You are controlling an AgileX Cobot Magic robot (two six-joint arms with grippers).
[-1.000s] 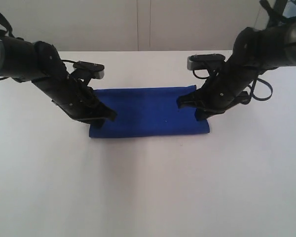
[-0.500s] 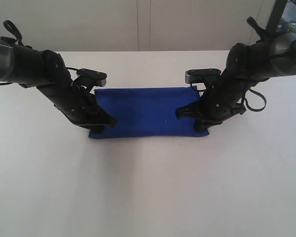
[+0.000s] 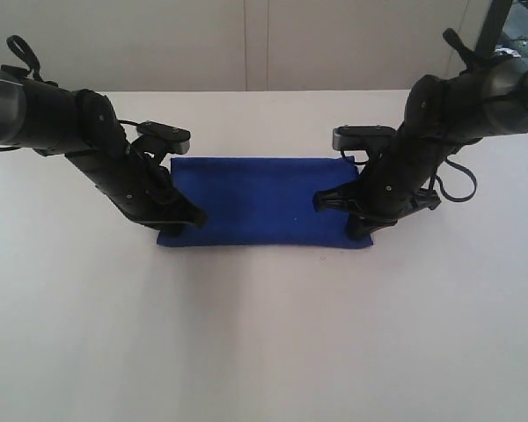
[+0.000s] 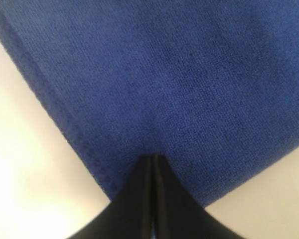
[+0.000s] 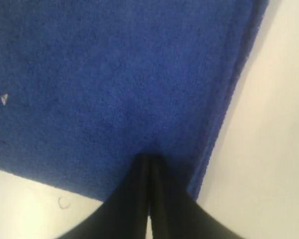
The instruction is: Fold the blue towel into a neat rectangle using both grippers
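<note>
The blue towel (image 3: 264,200) lies flat on the white table as a wide rectangle, with stacked edges that suggest it is doubled over. My left gripper (image 3: 174,225) is down on its near left corner and my right gripper (image 3: 361,229) on its near right corner. In the left wrist view the left gripper (image 4: 154,158) has its black fingers pressed together, tips sunk into the towel (image 4: 179,74) just inside the corner. The right wrist view shows the same: the right gripper (image 5: 148,157) is shut, its tips pressing on the towel (image 5: 114,74) beside the hemmed side edge.
Bare white table (image 3: 264,334) surrounds the towel on all sides, and a pale wall stands behind it. A tiny white fleck (image 5: 3,99) sits on the cloth. A small curled thread (image 5: 64,202) lies on the table by the near edge.
Both grippers have sunk lower and slightly toward the near edge of the towel. The raised far right corner of the towel has settled flat.
</note>
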